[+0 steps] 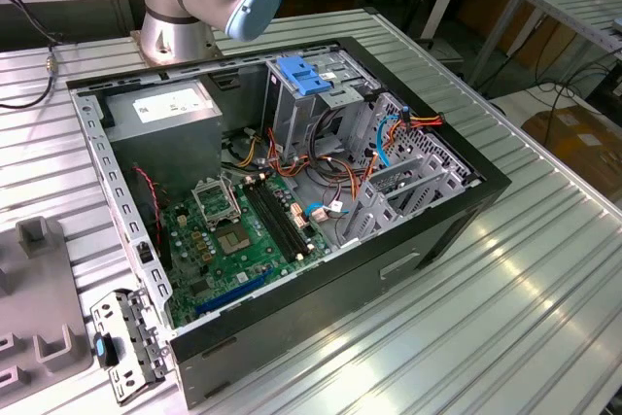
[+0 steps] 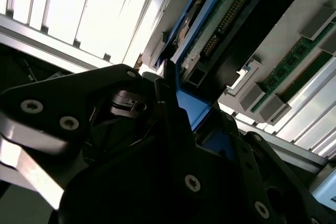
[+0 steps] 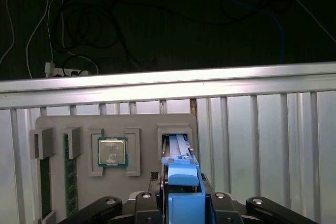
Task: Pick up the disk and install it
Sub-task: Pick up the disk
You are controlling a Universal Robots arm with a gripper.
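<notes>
In the first wrist view the disk (image 3: 177, 150) stands on edge, its blue carrier rail running from a slot in the grey holder tray (image 3: 142, 121) down into my gripper (image 3: 184, 199). The black fingers (image 3: 144, 198) sit tight on either side of the rail. In the second wrist view the disk (image 2: 231, 14) shows its connector edge and circuit board, with the blue rail clamped in the gripper (image 2: 184, 103). The gripper is shut on the disk. Whether the disk's far end still rests in the slot I cannot tell.
The tray also holds a processor chip (image 3: 112, 151) and memory sticks (image 3: 68, 171). In the exterior view the open computer case (image 1: 466, 211) lies on the slatted table, with a drive cage topped by a blue bracket (image 1: 306, 75), a grey power supply (image 1: 165, 109) and the tray (image 1: 39, 308) at the exterior view's left.
</notes>
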